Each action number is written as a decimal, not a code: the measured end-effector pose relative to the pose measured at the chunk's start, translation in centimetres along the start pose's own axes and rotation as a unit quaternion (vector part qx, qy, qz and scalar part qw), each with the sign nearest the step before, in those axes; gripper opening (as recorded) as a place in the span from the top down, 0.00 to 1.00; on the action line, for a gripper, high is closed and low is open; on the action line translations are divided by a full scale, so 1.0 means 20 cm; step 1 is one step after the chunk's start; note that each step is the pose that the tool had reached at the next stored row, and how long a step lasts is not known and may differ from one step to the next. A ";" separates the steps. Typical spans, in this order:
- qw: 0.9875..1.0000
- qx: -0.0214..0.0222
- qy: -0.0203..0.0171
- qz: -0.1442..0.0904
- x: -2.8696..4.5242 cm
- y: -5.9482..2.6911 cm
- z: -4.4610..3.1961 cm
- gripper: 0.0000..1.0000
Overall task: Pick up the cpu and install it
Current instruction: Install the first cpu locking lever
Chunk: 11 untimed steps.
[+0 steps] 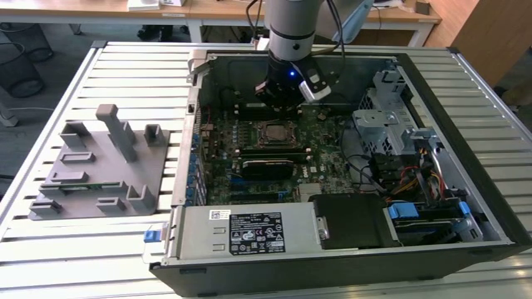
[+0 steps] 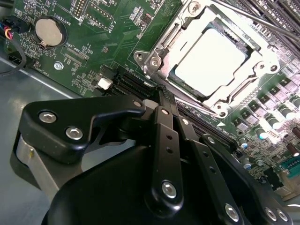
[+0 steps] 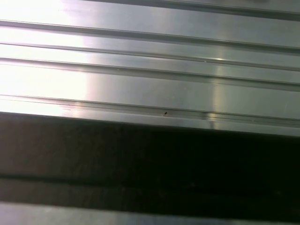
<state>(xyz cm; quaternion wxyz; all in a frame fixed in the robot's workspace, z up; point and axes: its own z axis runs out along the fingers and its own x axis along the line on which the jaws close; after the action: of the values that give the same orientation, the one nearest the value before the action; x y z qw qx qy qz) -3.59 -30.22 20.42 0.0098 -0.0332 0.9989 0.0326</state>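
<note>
Silvery cpu [image 2: 211,61] sits in its socket [image 2: 262,56], just beyond the empty, closed jaws.

Slatted metal table [image 1: 124,68] fills most of the exterior view. Grey fixture plate [image 1: 99,168] with upright blocks lies at the left of the frame, flat on the slats. Open PC case [image 1: 465,180] lies on its side from centre to right, just beside the plate. In the first wrist view, table slats [image 3: 150,89] run across the upper frame.
</note>
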 end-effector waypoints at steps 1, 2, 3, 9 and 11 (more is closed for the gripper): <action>1.000 0.000 0.000 0.000 0.000 0.000 0.002 0.89; 1.000 0.000 0.000 0.000 0.000 0.000 0.003 0.89; 1.000 0.000 0.000 0.000 0.000 0.000 0.005 0.89; 1.000 0.000 0.000 0.000 0.000 -0.001 0.016 0.89; 1.000 0.000 0.000 0.000 -0.001 -0.002 0.020 0.89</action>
<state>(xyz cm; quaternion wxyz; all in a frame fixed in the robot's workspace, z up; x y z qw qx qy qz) -3.56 -30.22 20.01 0.0097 -0.0333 0.9989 0.0326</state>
